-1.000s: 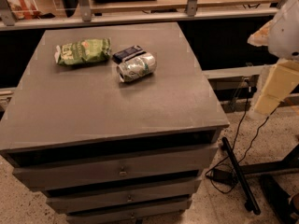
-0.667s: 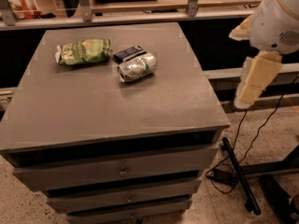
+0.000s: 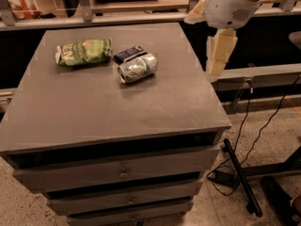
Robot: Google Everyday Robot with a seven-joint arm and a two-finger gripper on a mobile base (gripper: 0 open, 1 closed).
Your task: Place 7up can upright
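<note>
Drawer fronts (image 3: 123,173): nearest the camera, stacked below the grey cabinet top (image 3: 117,121), each with a small knob.
Floor at right: a black bar (image 3: 241,175) and thin cables (image 3: 263,126) lie beside the cabinet's right side.
Open room: the near half of the cabinet top is bare, as is the strip along its right edge; nothing stands between that edge and the can.
7up can (image 3: 137,68): lies on its side in the far half of the top, a little right of centre, with one end turned towards the near left; well back from every edge.
Dark packet (image 3: 128,54): flat, just behind the can and touching it or nearly so.
Green snack bag (image 3: 84,52): left of the packet, near it and apart from the can.
Gripper (image 3: 219,55): a cream piece hanging below the white arm (image 3: 233,4), in the air just off the cabinet's right edge, level with the can and well apart from it; whether it is wide or narrow cannot be told, and it holds nothing visible.
Behind: a metal rail (image 3: 141,18) runs along the far edge.
Change: the arm has swung in from the far right of the view towards the cabinet; can, packet and bag lie as before.
</note>
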